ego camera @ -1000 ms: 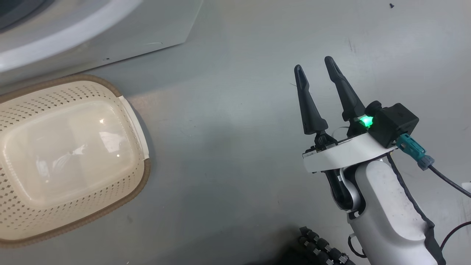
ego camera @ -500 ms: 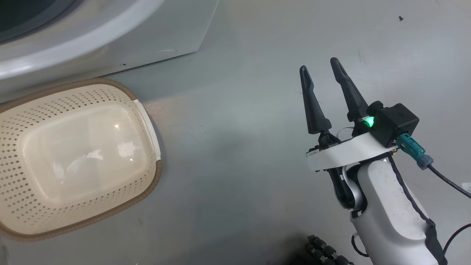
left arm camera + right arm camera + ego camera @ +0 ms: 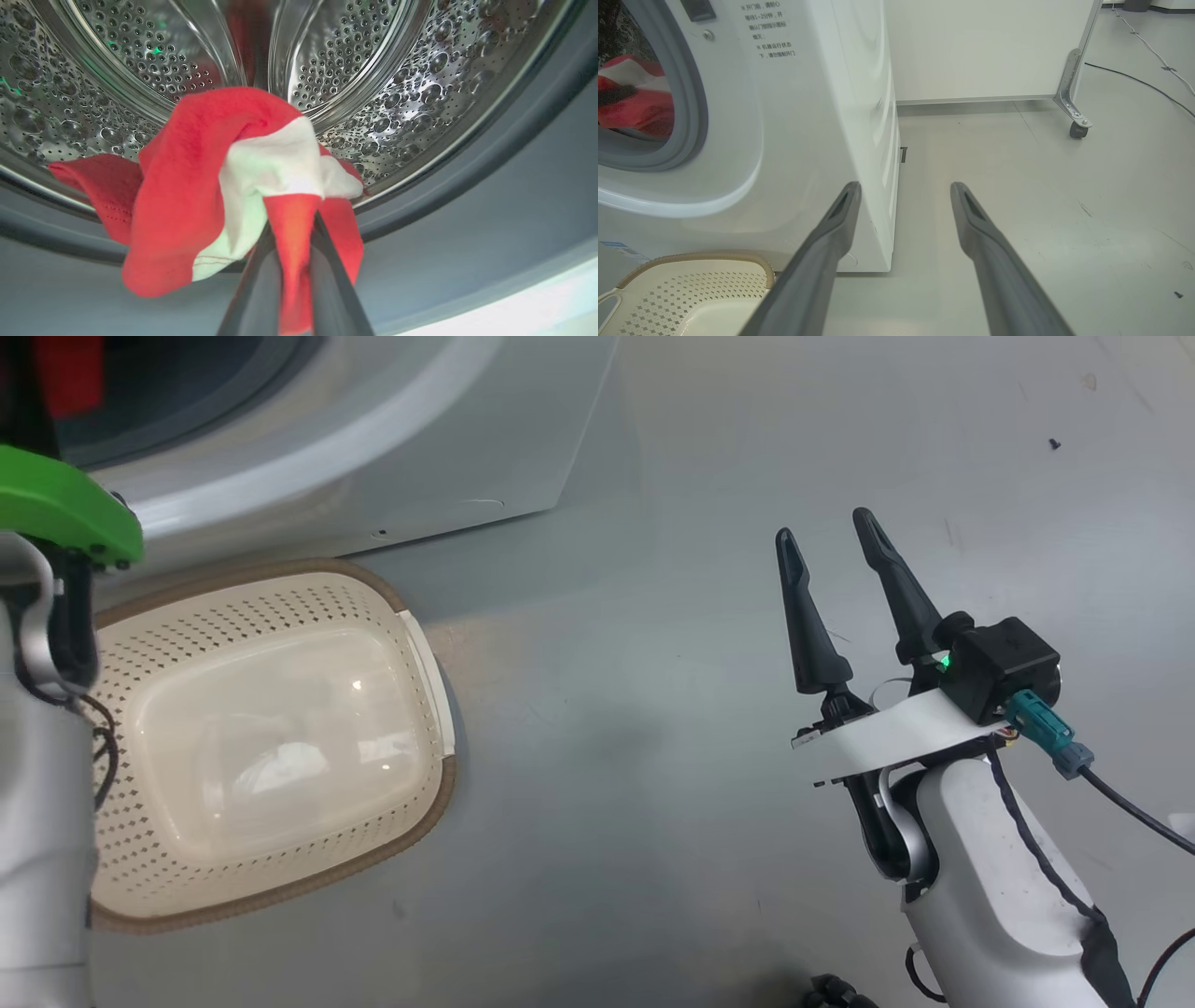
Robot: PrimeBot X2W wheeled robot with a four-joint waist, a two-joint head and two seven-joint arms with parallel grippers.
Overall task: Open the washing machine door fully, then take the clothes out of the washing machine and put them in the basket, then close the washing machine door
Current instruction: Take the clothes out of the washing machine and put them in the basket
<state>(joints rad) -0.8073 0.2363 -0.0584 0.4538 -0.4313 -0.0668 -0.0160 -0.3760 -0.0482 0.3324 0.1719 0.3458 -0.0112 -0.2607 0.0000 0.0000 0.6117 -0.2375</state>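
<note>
Currently left gripper (image 3: 292, 219) pinches clothes (image 3: 187, 186); draw trailing folds clear, then lower to basket (image 3: 233, 616) below; right gripper (image 3: 822, 524) spread, empty

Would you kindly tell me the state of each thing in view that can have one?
washing machine: front opening uncovered.
left tool: shut on clothes.
right tool: open, holding nothing.
clothes: bunched, gripped at one fold.
basket: upright, nothing seen inside.
</note>
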